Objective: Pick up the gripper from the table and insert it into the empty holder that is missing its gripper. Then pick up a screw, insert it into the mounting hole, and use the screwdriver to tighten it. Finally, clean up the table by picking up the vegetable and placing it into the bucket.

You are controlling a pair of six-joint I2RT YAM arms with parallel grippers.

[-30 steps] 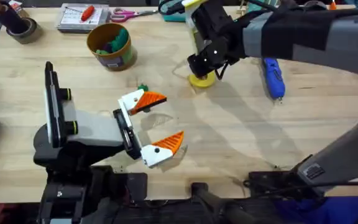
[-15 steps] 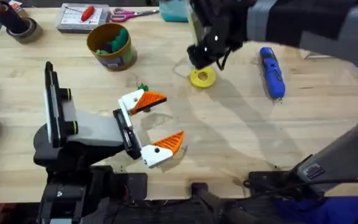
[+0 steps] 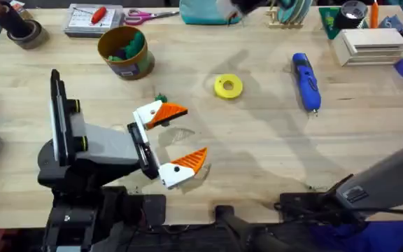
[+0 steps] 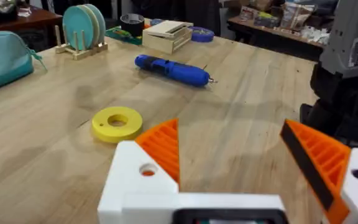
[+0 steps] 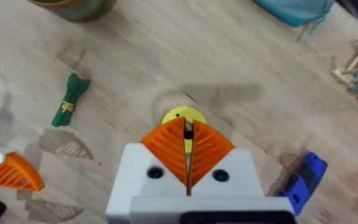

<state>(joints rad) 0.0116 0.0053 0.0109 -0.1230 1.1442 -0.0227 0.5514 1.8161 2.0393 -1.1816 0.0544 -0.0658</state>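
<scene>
The left end effector (image 3: 170, 140) is rested low on the worktop (image 3: 257, 154), released, orange pads apart. The vegetable (image 3: 160, 99) lies beside its upper finger, outside the bucket (image 3: 124, 52). The right end effector (image 5: 188, 152), clenched and empty, has been lifted off the yellow ring (image 3: 228, 86), suggesting repositioning. The screwdriver (image 3: 305, 80) lies untouched at right.

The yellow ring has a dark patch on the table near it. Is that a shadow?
Yes: in the right wrist view a soft shadow lies on the wood just beyond the yellow ring; in the overhead view faint grey shadows streak the table around the ring.
</scene>
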